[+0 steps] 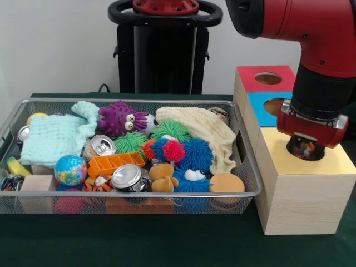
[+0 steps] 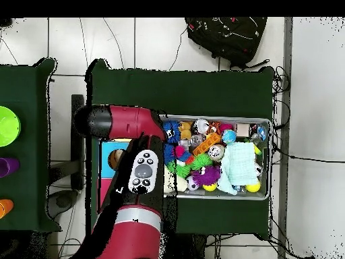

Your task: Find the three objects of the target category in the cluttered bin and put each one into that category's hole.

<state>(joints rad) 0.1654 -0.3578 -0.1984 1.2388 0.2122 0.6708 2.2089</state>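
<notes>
My gripper hangs straight down on the yellow-topped wooden cube, right at its round hole, which it mostly covers. A bundle of red, blue and yellow strands shows at its tip, at the hole's mouth; I cannot tell whether it is gripped or lying loose in the hole. The silver wire-mesh bin stands left of the cubes, full of toys. A cluster of red, blue and orange spiky balls lies near its middle, on top of the pile. In the overhead view the arm hides the gripper and the yellow cube; the bin lies to its right.
Behind the yellow cube stand a blue-topped cube and a red-topped cube. The bin holds a purple googly-eyed plush, green and blue spiky balls, cans, a mint cloth and a cream cloth.
</notes>
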